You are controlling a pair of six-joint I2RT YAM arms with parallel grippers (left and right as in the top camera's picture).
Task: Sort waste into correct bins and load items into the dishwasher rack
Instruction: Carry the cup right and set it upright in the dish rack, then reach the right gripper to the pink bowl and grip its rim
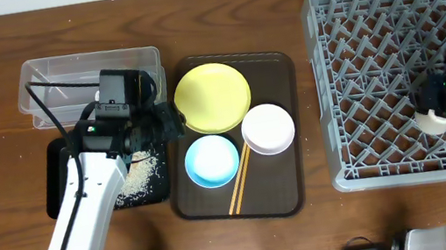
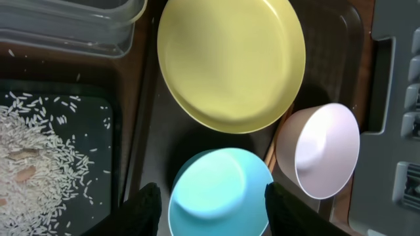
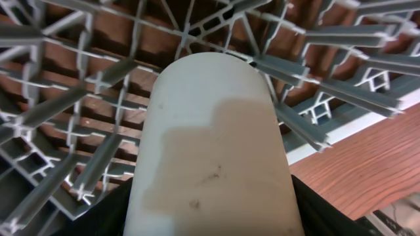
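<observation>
The yellow-green plate (image 1: 212, 97), white bowl (image 1: 268, 128), light blue bowl (image 1: 211, 159) and wooden chopsticks (image 1: 239, 181) lie on the dark brown serving tray (image 1: 272, 69). My left gripper (image 2: 209, 211) is open above the serving tray's left edge, beside the plate. Rice crumbs (image 1: 140, 177) lie in the black tray (image 1: 55, 177); the clear tub (image 1: 65, 73) sits behind it. My right gripper (image 3: 210, 216) is shut on the small white cup (image 3: 213, 151) over the grey dishwasher rack (image 1: 375, 76), at its right side (image 1: 433, 117). The wrapper and white scrap are not visible.
The left wrist view also shows the plate (image 2: 231, 60), white bowl (image 2: 319, 151), rice (image 2: 39, 164) and the tub's corner (image 2: 79, 26). Rack pegs (image 3: 79, 118) surround the cup, with bare wooden table (image 3: 367, 157) beyond the rack's edge.
</observation>
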